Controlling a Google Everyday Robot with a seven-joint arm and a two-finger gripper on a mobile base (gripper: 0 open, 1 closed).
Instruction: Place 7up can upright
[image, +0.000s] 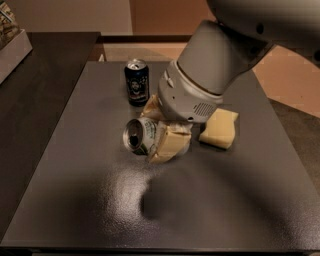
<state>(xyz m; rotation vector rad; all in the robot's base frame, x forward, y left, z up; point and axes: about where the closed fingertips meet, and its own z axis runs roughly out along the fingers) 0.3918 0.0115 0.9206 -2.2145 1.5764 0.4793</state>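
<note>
So the gripper (156, 132) is clamped tight on the 7up can (139, 136), just in front of the dark blue can (136, 82). The 7up can's tipped on its side, top showing. There's a yellow sponge (219, 129) off to the blue can's right on the grey table (75, 200).

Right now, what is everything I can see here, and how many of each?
7up can: one, silver with green print, lying sideways in the hand, top towards the camera.
Dark can: one, dark blue, upright at the table's far side.
Block: one, pale yellow, flat on the table, picture right of the hand.
Table: one, dark grey, fills the middle.
Box: one, whitish, upper left edge, partly in view.
Arm: one, light grey, from upper right.
Hand: one, tan fingers, shut on the 7up can, mid-table.
</note>
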